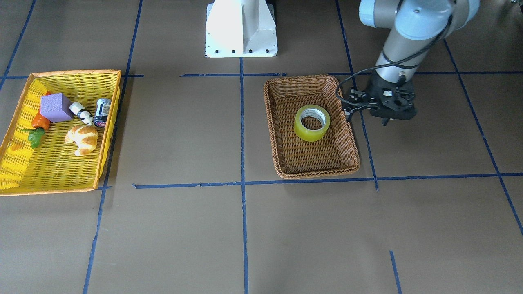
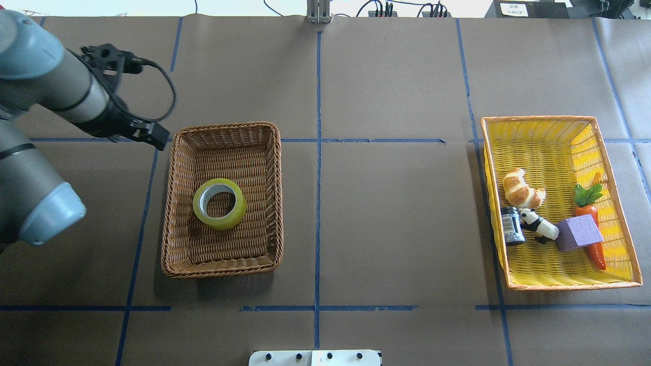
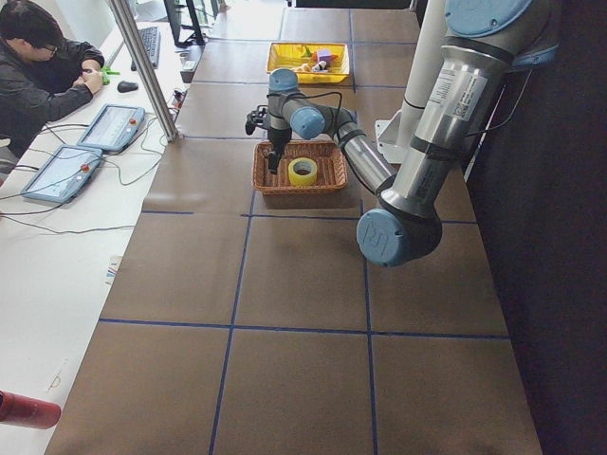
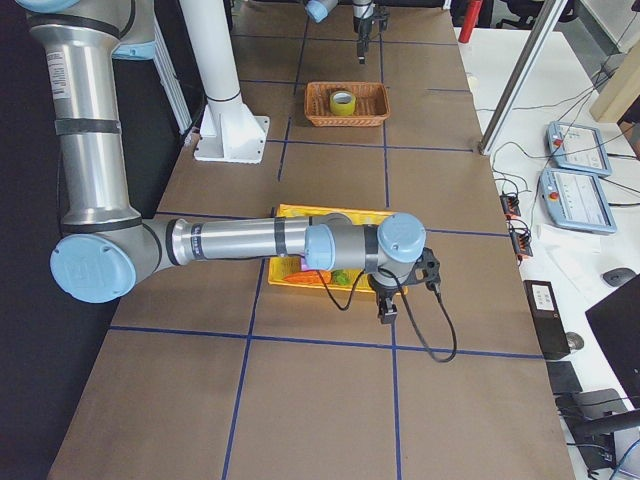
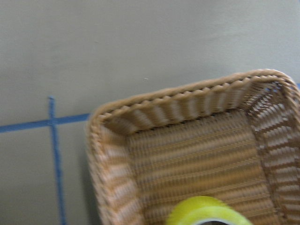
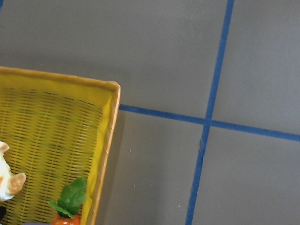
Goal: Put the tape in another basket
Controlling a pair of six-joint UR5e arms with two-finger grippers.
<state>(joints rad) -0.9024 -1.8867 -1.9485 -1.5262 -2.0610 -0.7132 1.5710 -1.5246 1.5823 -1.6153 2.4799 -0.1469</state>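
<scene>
Overhead exterior: tape (image 2: 219, 203) inside wicker basket (image 2: 175, 152); left tool (image 2: 147, 133) beside basket, jaw state unreadable. Placement apparently complete; next, retreat.

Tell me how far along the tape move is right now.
Done, by the look of it: the tape lies flat inside the basket, apart from the toys in the yellow basket. In hand: nothing; the left hand is outside the wicker rim, holding nothing. Left: nothing shows except parking the arms. The right hand is beside the yellow basket; its jaws can't be judged.
</scene>
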